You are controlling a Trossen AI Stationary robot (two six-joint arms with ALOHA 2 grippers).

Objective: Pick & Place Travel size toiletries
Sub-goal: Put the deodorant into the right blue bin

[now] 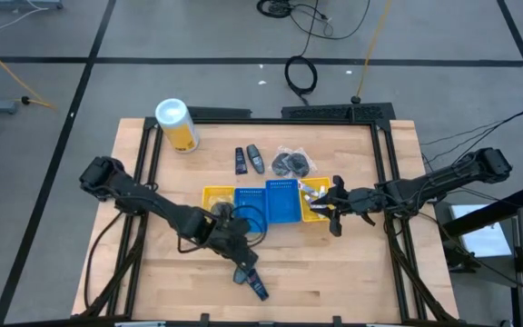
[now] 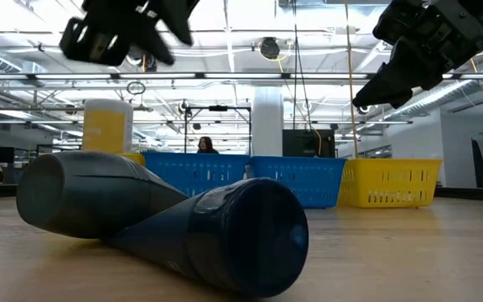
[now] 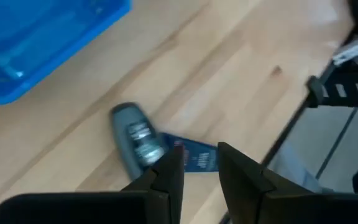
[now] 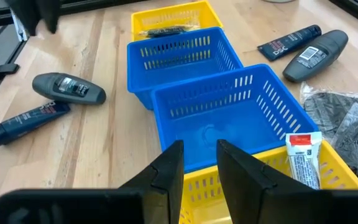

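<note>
On the near part of the table a dark grey oval piece point(image 3: 135, 140) and a navy tube point(image 3: 194, 157) lie on their sides, touching each other at one end. My left gripper point(image 3: 201, 167) hovers just above them, open by a narrow gap and touching nothing. My right gripper point(image 4: 201, 155) hangs over the right yellow bin point(image 1: 314, 211), also narrowly open and empty. A white tube point(image 4: 303, 163) leans in that bin. Near the far edge lie another navy tube point(image 1: 241, 161), a grey oval piece point(image 1: 255, 159) and clear packets with dark contents point(image 1: 291, 163).
Four bins stand in a row mid-table: a left yellow bin point(image 1: 216, 194) holding a dark item, two blue bins point(image 1: 282, 202), and the right yellow one. A big yellow canister with a white lid point(image 1: 177, 123) stands far left. A person shows in the room behind.
</note>
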